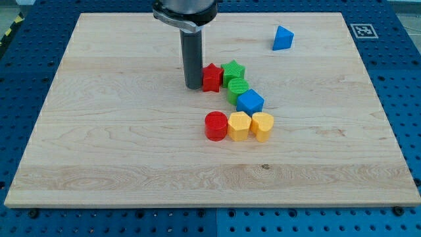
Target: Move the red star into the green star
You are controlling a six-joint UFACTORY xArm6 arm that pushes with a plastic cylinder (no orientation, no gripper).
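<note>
The red star [211, 77] lies near the board's upper middle, touching the green star [233, 71] on its right. My tip [193, 86] stands just left of the red star, against its left side. A second green block [237, 89], rounded, sits just below the green star.
A blue cube [250, 102] lies below right of the green blocks. A red cylinder [215, 126], a yellow hexagon [239, 125] and a yellow heart [262, 126] form a row below. A blue triangle [283, 38] sits at the upper right. The wooden board [99, 145] rests on a blue table.
</note>
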